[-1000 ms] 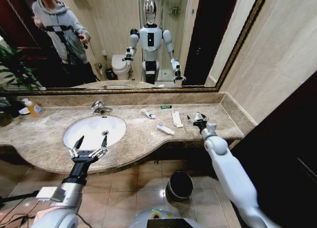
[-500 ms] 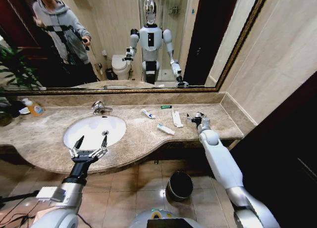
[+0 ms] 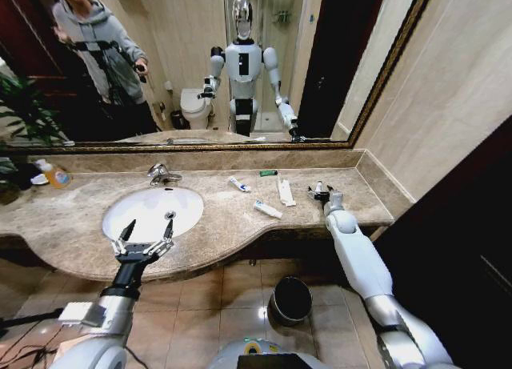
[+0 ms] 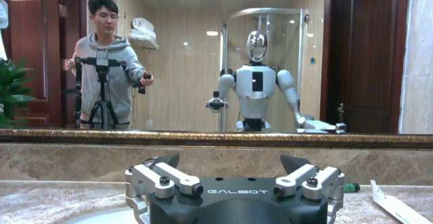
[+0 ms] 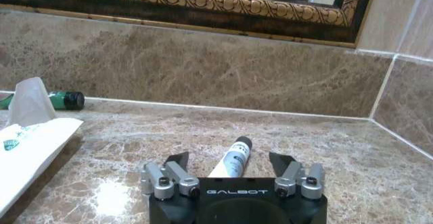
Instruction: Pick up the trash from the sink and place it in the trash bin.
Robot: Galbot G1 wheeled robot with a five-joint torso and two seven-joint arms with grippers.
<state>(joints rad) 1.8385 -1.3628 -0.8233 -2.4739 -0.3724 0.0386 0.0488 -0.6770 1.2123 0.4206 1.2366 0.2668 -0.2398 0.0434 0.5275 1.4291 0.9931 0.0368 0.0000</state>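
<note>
A: On the table right of the sink (image 3: pixel 152 210), the right gripper (image 3: pixel 320 193) sits low with its jaws spread, and a small white tube (image 5: pixel 230 159) lies between them, untouched

B: And the rest of the trash?

A: A flat wrapper (image 3: pixel 286 192), a white-and-blue tube (image 3: pixel 238 184), another white tube (image 3: pixel 267 210) and a green stick (image 3: pixel 268 173) all lie on the marble, none in the basin. The bin (image 3: pixel 290 299) stands on the floor below

B: How will that tube handle?

A: Probably light, smooth and apt to roll; I'd pinch it across its middle

B: Left arm?

A: The left gripper (image 3: pixel 144 238) hovers over the sink's front rim, jaws apart, holding nothing
</note>
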